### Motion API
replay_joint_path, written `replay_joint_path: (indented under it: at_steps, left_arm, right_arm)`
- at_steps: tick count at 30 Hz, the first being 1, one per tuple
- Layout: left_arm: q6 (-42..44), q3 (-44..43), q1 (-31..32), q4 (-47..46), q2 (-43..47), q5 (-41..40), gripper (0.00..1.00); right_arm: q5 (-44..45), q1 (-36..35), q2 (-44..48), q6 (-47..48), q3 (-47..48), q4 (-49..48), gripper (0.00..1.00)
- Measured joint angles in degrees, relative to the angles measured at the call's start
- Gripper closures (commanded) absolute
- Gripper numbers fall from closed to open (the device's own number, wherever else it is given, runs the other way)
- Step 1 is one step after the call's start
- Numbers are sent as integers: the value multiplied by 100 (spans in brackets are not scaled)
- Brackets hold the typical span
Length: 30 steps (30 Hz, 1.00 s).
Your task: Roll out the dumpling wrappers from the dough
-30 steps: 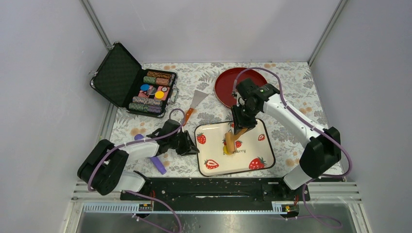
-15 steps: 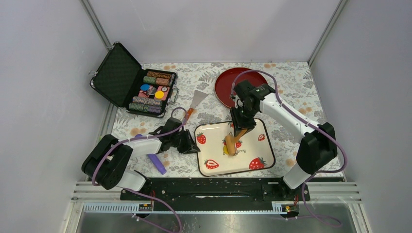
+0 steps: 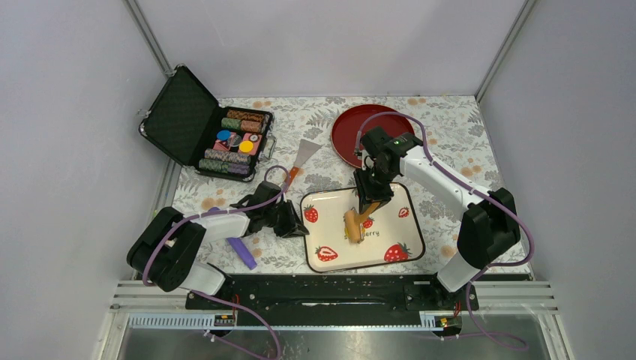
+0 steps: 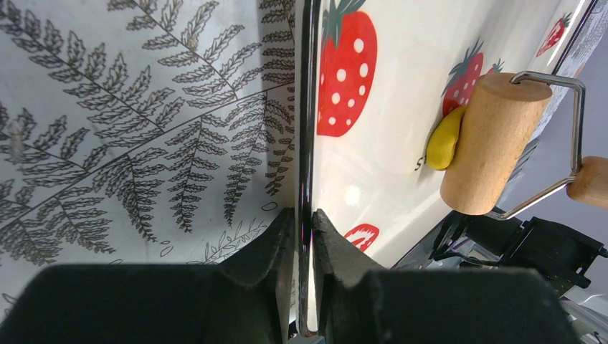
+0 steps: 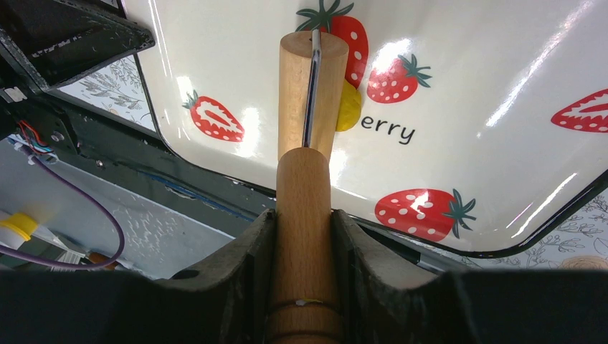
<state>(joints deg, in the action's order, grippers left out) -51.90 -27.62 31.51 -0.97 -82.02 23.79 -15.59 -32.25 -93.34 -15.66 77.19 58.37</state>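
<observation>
Moved: the left gripper [image 4: 305,215] has closed onto the tray [image 3: 330,217] rim, and the roller [image 5: 295,93] has slid slightly toward the near-left.
Left arm: stretched low along the cloth, its jaws pinching the tray's left edge.
Right arm: bent over the tray from the right, with the right gripper [image 5: 305,215] clamped on the roller's wooden handle.
Dough [image 4: 443,140]: a yellow lump on the tray, touching the roller's drum.
Surface: a floral cloth [image 3: 450,135], with a red plate [image 3: 352,139], a chip case [image 3: 187,112] and a spatula [image 3: 304,154] behind.
Room: plain grey walls.
</observation>
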Motion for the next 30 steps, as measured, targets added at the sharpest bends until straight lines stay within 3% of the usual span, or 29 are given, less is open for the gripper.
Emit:
replay_joint_path:
  at_steps: [30]
  left_arm:
    - [-2,-4,-13,-4,-22,22,86]
  right_arm:
    - [369,-304,136,-2,-205,-59,100]
